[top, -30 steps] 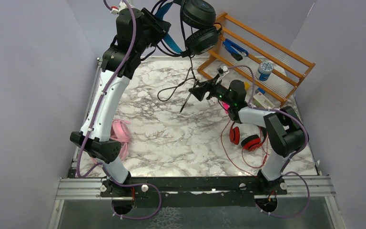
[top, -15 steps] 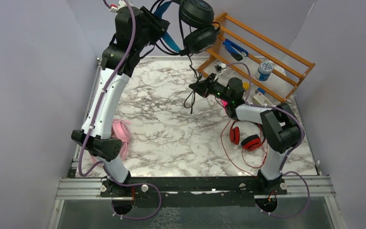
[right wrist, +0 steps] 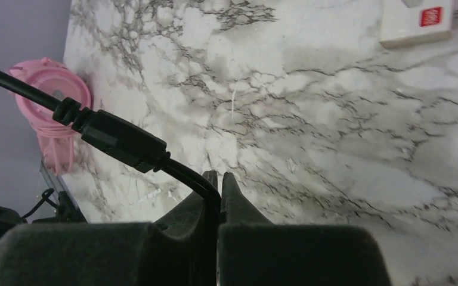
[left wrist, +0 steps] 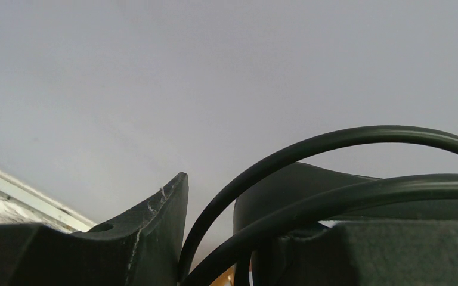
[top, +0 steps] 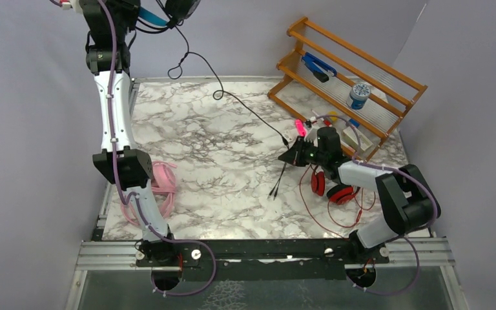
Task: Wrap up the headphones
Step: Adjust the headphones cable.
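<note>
Black headphones: blue band, high in the air above the far left corner of the table, partly out of view.
Cable: thin, black, slanting down from them to mid-table.
Right gripper: pressed together on the cable, just behind its plug.
Left gripper: clamped on the black headphones.
Pink headphones: near left edge.
Red headphones: right edge.
Rack: wooden, far right corner.

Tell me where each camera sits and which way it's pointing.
Top: above and behind the bases, looking down on the table; both arms show, left hand raised with black headphones.
Left wrist: high up, facing the wall; its fingers and cable.
Right wrist: low, facing across the table to pink headphones; right hand shut on the cable.
Shared: cable in all three; pink headphones in top and right wrist.
</note>
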Controlling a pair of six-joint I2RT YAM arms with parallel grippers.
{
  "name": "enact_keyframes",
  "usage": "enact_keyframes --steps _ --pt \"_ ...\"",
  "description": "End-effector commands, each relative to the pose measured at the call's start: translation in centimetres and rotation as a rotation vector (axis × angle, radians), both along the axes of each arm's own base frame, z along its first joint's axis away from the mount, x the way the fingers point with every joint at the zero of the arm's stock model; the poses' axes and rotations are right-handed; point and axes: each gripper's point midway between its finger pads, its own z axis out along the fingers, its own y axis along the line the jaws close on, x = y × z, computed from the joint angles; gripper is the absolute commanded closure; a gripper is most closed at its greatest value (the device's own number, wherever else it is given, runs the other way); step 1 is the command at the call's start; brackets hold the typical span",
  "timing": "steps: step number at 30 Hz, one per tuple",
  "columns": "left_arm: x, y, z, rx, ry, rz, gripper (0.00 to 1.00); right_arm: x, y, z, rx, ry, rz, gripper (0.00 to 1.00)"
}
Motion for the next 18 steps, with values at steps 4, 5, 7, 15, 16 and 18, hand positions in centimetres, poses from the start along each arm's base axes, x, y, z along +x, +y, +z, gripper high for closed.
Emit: enact_keyframes --steps 4,5,7,15,16,18 --pt "-0.9 6.3 6.4 0.005 -0.241 0.129 1.0 -2.7 -7.4 -1.7 -0.122 0.192 -0.274 1.0" --pt "-0.9 7.3 6.2 0.003 -0.244 0.15 1.0 -3.1 -8.5 -1.7 -0.125 0.205 -0.319 1.0" --pt "-0.8 8.7 6.2 -0.001 -0.256 0.181 1.0 -4.1 -10.8 -1.9 -0.145 0.232 -0.425 1.0" --pt "-0.2 11.9 5.1 -0.019 -0.252 0.259 1.0 -5.0 -17.6 0.0 -0.236 0.211 -0.739 1.0" --pt "-0.2 11.7 5.0 -0.024 -0.241 0.247 1.0 -4.6 -16.8 0.8 -0.234 0.163 -0.665 1.0" --pt "-0.5 10.6 4.7 -0.016 -0.218 0.2 1.0 -3.7 -14.6 3.0 -0.202 0.041 -0.488 0.91"
